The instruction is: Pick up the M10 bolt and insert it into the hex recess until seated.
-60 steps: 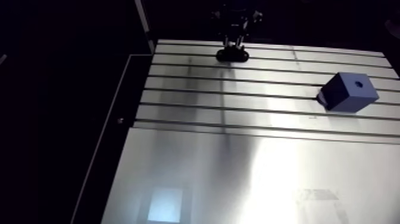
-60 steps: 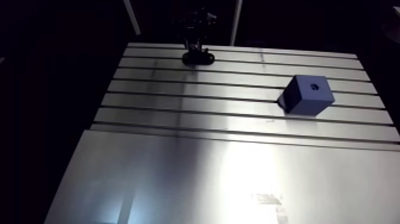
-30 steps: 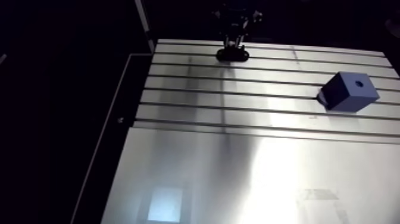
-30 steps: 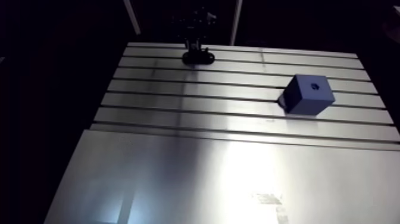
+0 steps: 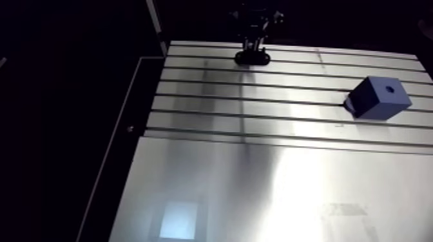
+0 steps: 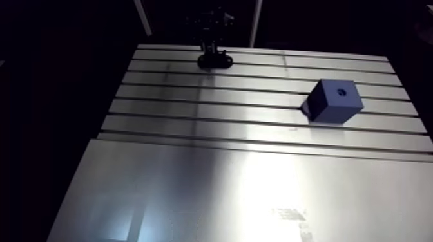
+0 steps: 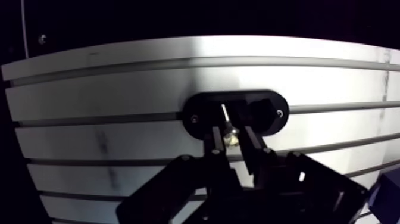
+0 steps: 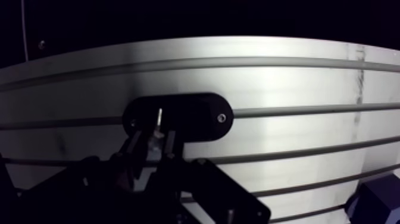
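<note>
A black oval holder plate [image 7: 265, 112] lies on the slotted table [image 5: 258, 167] near its far edge. My gripper [image 7: 230, 130] stands right over the plate, its two fingers [image 7: 215, 142] drawn close together on a small silvery bolt [image 7: 226, 116] that stands upright between them. In the arm view the gripper [image 5: 252, 46] is small and dark above the plate [image 5: 251, 58]. The blue block [image 5: 379, 98] rests well off to the right, tilted, with a dark recess [image 5: 389, 89] in its top face. A corner of the block [image 8: 374, 205] shows beside the gripper in the wrist view.
Long slots [image 5: 270, 119] run across the far half of the table. The near half is a smooth, glaring plate [image 5: 277, 193]. The table's left edge [image 5: 132, 129] drops into darkness. The far edge lies just beyond the holder plate.
The whole arm view has shifted slightly upward, so the camera moved a little. The gripper stays over the black plate and the blue block has not moved on the table.
</note>
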